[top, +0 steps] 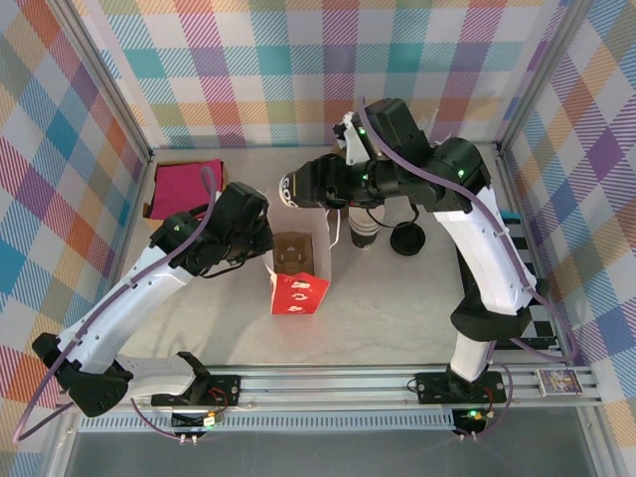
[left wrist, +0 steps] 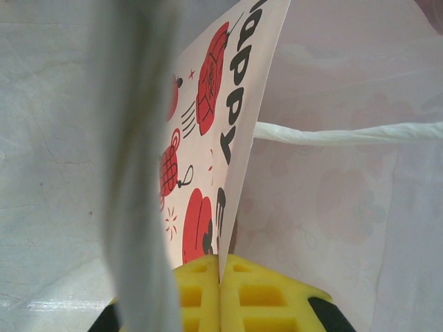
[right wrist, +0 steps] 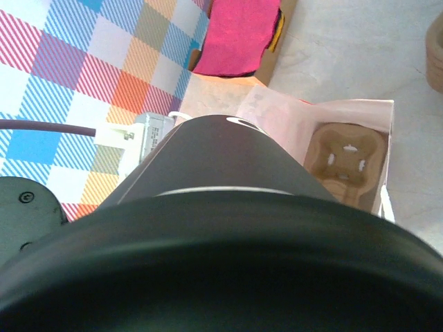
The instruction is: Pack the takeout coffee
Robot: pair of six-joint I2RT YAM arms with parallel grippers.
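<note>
White-and-black arms (top: 119, 310), purple cables (top: 494, 221)

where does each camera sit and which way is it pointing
top external: above and behind the arms, looking down on the table; both arms, left gripper at the paper bag, right gripper holding the takeout coffee.
left wrist: on the left arm, looking along its yellow pads shut on the bag wall.
right wrist: on the right arm, looking past the coffee into the bag at the cup carrier; its dark housing at lower left.
shared: bag in all three, carrier in top and right wrist.
</note>
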